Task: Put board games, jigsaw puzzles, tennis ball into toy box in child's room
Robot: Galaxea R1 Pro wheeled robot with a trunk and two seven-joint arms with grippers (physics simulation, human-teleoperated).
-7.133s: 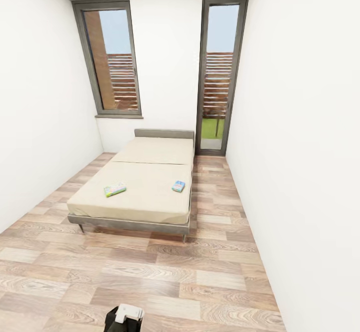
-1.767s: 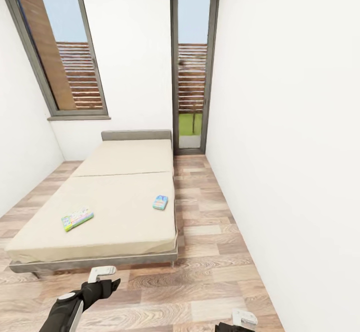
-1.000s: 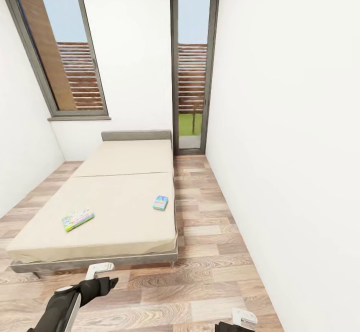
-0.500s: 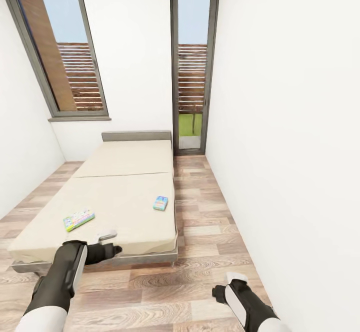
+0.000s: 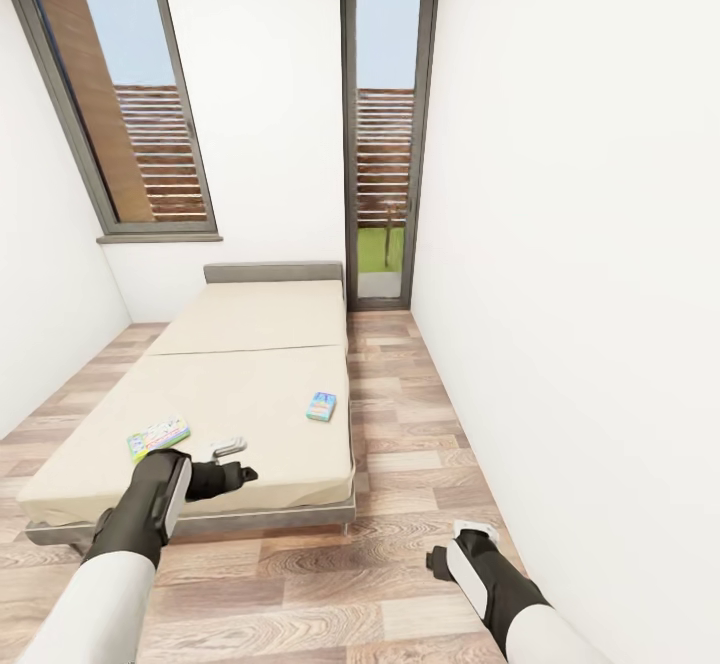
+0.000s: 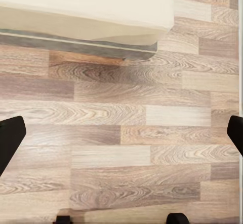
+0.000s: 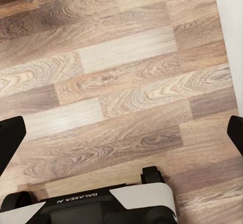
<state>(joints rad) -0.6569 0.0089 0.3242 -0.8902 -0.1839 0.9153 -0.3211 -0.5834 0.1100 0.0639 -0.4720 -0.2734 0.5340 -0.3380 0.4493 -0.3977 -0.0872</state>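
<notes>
Two board games (image 5: 158, 437) (image 5: 321, 405) lie near the bed's (image 5: 250, 384) foot edge, lettering unreadable; both grippers (image 5: 232, 456) (image 5: 452, 544) spread wide, fingertips cropped in wrist views.

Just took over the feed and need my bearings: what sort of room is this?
Most likely a bedroom: a low bed with a beige mattress, two board games lying on it, wood-plank floor, white walls and tall windows.

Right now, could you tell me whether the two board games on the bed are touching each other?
Apart. The head view shows the green board game and the blue board game with bare mattress of the bed between them.
</notes>
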